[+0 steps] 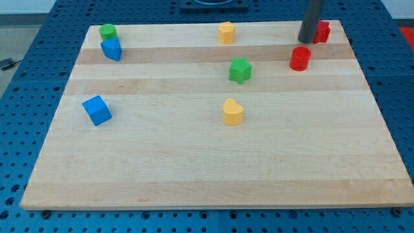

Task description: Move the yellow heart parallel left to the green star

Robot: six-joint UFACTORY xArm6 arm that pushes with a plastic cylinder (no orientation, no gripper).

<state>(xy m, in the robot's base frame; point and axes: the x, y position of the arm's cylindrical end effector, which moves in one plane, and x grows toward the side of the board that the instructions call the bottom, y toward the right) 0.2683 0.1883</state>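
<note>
Your tip [305,40], a bare rod with no claw to open or close, sits far from yellow heart [233,112]; sweeping across risks nudging red cylinder.

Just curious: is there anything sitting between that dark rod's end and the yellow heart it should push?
Yes. In the camera view, the red cylinder sits roughly on the line from my tip to the yellow heart.

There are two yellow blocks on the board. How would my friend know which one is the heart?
Start at the wooden board and find the green star near its middle. The yellow heart sits just below that star, toward the view's bottom. The other yellow block is far up at the top edge, and my tip is by the red blocks, nowhere near.
</note>
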